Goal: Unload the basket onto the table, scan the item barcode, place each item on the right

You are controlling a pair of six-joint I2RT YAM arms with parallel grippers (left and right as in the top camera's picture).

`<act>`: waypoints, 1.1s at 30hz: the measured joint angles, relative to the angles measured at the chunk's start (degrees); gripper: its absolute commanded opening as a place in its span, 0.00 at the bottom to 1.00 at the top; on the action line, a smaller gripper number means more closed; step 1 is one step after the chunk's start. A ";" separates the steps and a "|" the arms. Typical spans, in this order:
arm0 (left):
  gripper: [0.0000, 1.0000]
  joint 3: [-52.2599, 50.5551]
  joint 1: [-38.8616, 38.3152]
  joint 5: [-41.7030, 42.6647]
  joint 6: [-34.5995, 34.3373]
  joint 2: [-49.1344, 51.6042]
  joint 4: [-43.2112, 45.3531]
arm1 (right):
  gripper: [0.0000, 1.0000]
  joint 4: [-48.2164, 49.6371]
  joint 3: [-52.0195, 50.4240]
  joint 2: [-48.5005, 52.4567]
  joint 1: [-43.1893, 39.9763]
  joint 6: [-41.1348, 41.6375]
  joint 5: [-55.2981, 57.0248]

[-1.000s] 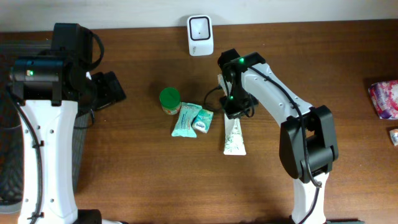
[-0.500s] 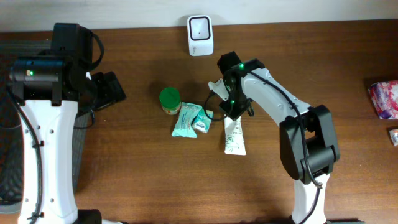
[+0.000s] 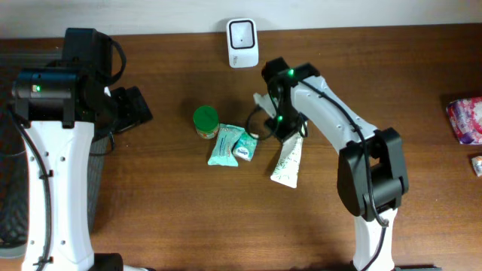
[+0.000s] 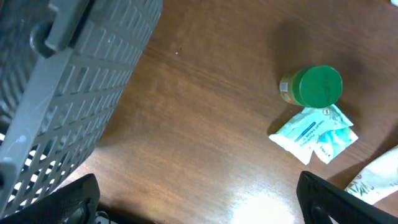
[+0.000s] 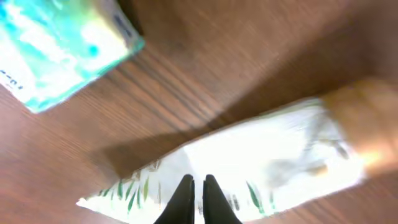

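On the table [image 3: 181, 203], the right gripper [image 3: 285, 134] clamps its jaws on the white pouch [image 3: 288, 165]; the left gripper [image 3: 134, 107] has jaws apart. Pickup step, I judge; next, present the barcode to the scanner [image 3: 242, 33].

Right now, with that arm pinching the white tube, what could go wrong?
The right gripper seems to pinch the white tube by one end only, so the long tube could slip out or swing. The teal packs and the green-lidded jar lie close beside it; a swinging tube might knock them. No barcode shows in any view, so the tube may reach the white scanner facing the wrong way.
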 measured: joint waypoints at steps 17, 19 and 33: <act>0.99 0.00 0.00 0.00 0.00 0.00 0.04 | 0.04 0.55 -5.01 0.00 -3.17 0.15 4.79; 0.99 0.00 0.00 0.00 0.00 0.00 0.04 | 0.04 0.76 -5.01 0.00 -3.17 0.15 4.81; 0.99 0.00 0.00 0.00 0.00 0.00 0.04 | 0.04 -5.29 -1.46 -0.11 -3.19 0.20 4.79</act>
